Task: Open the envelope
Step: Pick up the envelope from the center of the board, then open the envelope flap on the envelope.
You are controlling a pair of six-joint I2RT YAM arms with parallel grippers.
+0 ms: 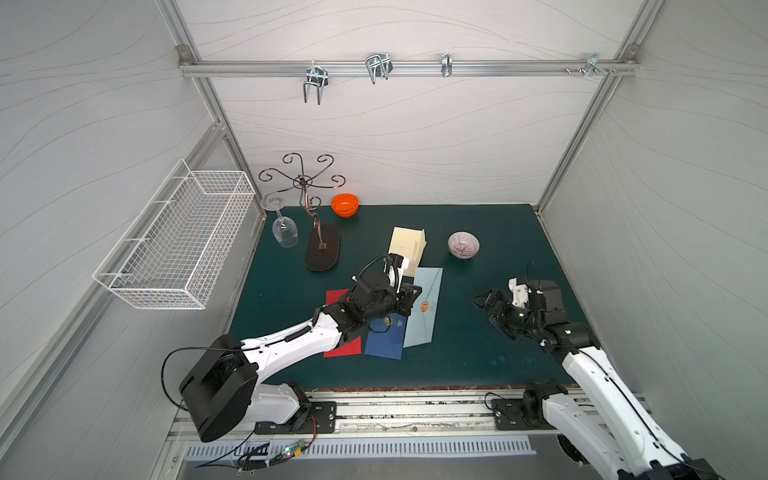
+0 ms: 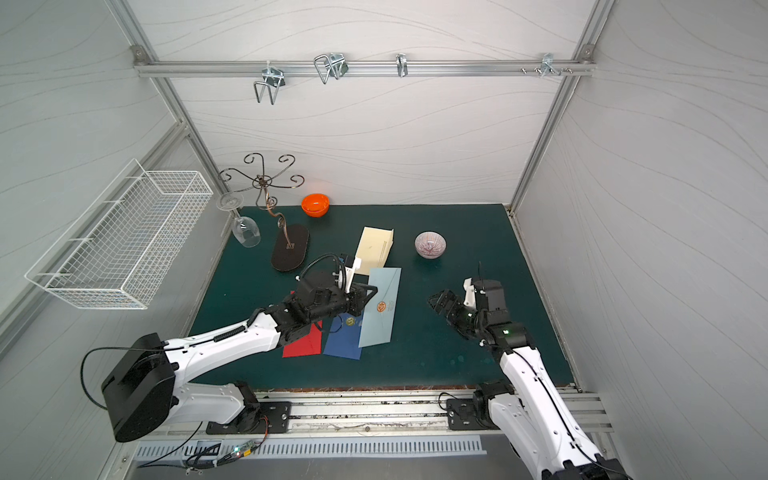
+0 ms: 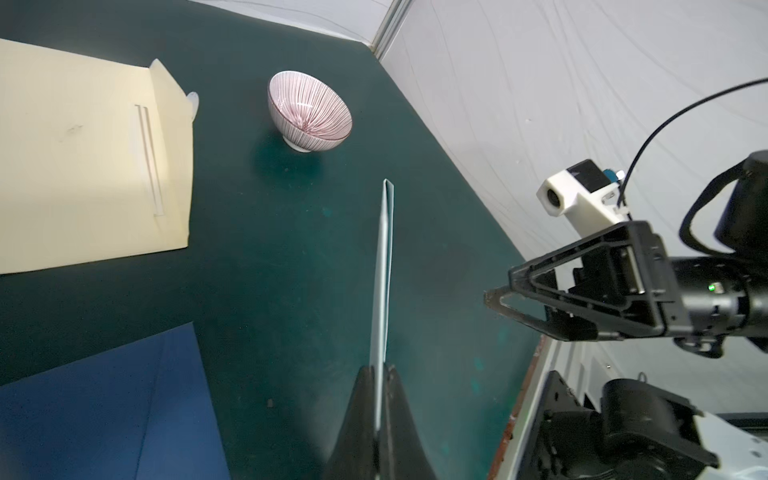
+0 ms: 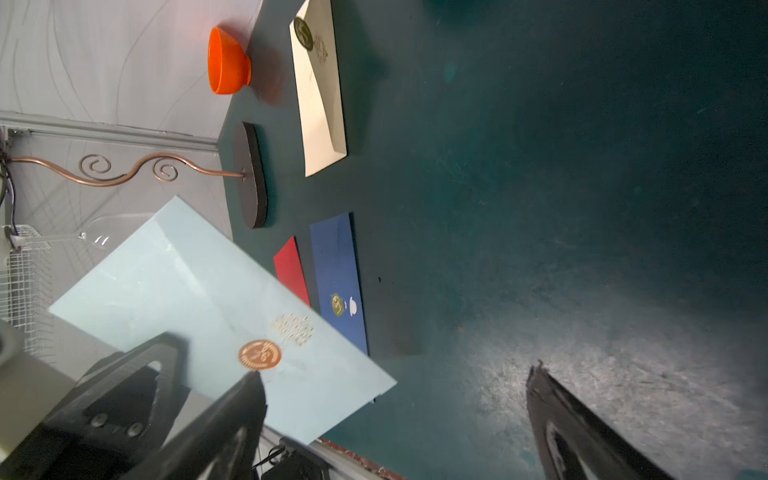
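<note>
A light blue envelope (image 1: 424, 316) with a copper seal (image 4: 259, 354) is lifted off the green mat (image 1: 478, 353), and my left gripper (image 3: 381, 370) is shut on its edge. In the left wrist view the envelope (image 3: 384, 270) runs edge-on out from between the fingers. The right wrist view shows the sealed face (image 4: 187, 299), its flap still down. In both top views my right gripper (image 1: 484, 301) (image 2: 438, 301) hangs open to the envelope's right, apart from it. Nothing is between its fingers (image 4: 395, 370).
On the mat lie a cream envelope (image 1: 409, 245), a dark blue envelope (image 1: 386, 338) and a red one (image 1: 340, 347). A striped bowl (image 1: 463, 244), an orange bowl (image 1: 345, 205), a copper glass stand (image 1: 322, 249) with a wine glass (image 1: 284, 232) and a wall wire basket (image 1: 178, 245) are around.
</note>
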